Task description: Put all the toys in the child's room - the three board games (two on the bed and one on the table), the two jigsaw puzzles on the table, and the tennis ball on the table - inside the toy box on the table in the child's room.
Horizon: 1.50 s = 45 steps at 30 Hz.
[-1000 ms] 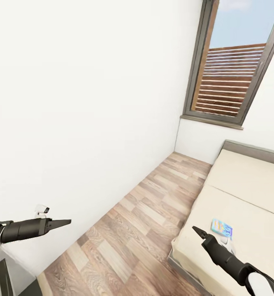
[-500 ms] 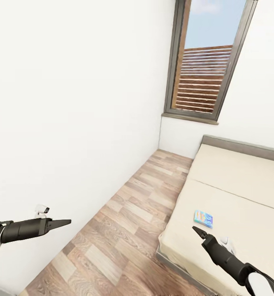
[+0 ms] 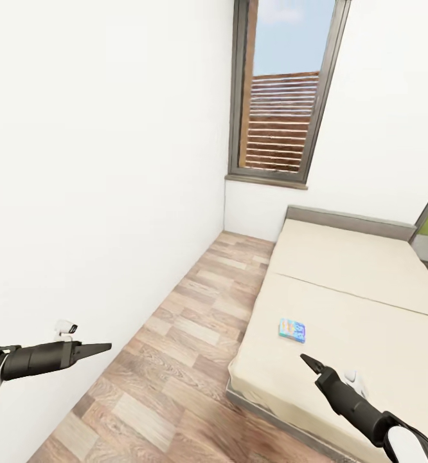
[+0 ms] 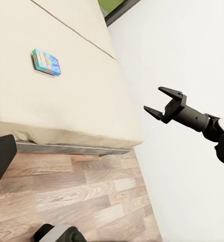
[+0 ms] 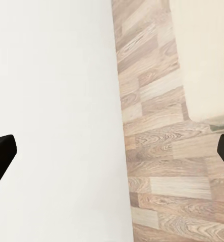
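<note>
The child's room is mostly white wall (image 3: 98,161), with a strip of wood-plank floor (image 3: 175,360) running toward a tall window (image 3: 281,96) with brown slats. The bed (image 3: 362,283), a plain beige mattress with a low grey headboard, lies alongside that strip. One board game (image 3: 292,330), a small blue box with bright art, lies flat near the bed's floor-side edge, within reach from the aisle. Both arms are held forward at rest, probably for travel and not yet for reaching. The right tool (image 3: 308,362) is held up in the air, still well away from the bed and the box, carrying nothing, its jaws spread wide in the left wrist view (image 4: 165,103). The left tool (image 3: 105,348) points along the wall, well apart from the box; how far its jaws stand apart I cannot tell.
</note>
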Tool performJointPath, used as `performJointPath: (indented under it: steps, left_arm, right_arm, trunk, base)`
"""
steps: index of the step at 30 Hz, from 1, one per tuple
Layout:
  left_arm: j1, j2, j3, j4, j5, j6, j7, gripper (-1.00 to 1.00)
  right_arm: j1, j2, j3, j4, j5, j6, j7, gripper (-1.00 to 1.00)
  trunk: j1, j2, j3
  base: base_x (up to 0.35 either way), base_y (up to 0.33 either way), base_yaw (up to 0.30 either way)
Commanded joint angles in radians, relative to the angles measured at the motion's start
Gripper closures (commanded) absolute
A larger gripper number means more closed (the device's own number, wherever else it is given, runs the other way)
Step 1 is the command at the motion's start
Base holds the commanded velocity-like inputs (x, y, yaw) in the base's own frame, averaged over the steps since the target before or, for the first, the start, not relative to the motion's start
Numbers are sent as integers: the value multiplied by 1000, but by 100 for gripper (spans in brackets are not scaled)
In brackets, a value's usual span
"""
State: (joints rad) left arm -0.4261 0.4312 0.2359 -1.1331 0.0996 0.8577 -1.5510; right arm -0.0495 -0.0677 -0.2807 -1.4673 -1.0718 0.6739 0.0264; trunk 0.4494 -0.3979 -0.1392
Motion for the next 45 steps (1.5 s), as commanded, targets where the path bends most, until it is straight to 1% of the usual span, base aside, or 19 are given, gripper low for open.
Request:
performJointPath:
  steps: [1, 15, 21, 28, 45]
  left_arm:
    - [0, 0, 0, 0, 0, 11, -4, -100]
    - [0, -1, 0, 0, 0, 11, -3, -100]
    - [0, -11, -1, 1, -2, 11, 0, -100]
    - [0, -18, -1, 1, -3, 11, 1, -100]
    - [0, -19, 1, 1, -3, 12, 0, -100]
  right_arm:
    - [-1, 0, -1, 0, 1, 7, 3, -100]
    - [-1, -3, -7, 0, 1, 14, 4, -100]
    - [-1, -24, -14, 4, -1, 15, 4, -100]
    - [-1, -33, -18, 8, -3, 15, 4, -100]
    - [-1, -34, -18, 12, -1, 12, 3, -100]
  trunk:
    - [1, -2, -3]
    - [1, -2, -8]
    - [1, -2, -10]
    - [1, -2, -13]
    - [1, -2, -20]
  base:
    - [0, 0, -278]
    - [0, 0, -278]
    - [0, 0, -278]
    - [0, 0, -278]
    - [0, 0, -278]
